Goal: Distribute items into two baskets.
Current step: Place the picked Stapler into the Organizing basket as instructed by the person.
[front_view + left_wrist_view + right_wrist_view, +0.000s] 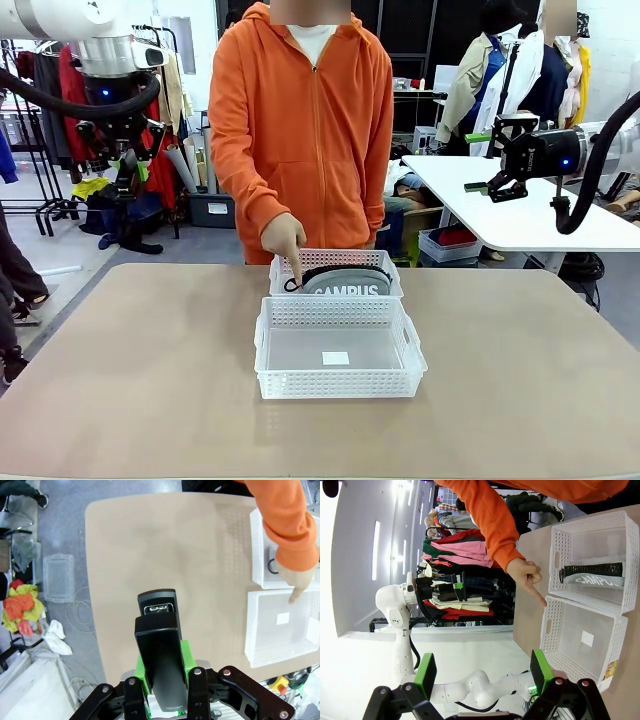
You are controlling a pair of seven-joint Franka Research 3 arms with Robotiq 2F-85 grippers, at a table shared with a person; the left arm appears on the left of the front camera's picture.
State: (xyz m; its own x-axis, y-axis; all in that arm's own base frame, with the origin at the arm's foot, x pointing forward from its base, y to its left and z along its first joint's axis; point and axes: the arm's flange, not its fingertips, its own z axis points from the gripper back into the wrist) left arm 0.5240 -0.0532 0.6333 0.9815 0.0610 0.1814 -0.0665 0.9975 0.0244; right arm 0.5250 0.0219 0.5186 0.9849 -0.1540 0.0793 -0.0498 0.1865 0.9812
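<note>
I have the left gripper (160, 680) raised high off the table's left side, clamped on the stapler (159, 645). My right gripper (482, 672) hangs spread wide, holding nothing. The pouch (345, 281) lies in the far basket (385, 262); the person's hand (283, 238) points a finger down at the near basket (338, 375).
</note>
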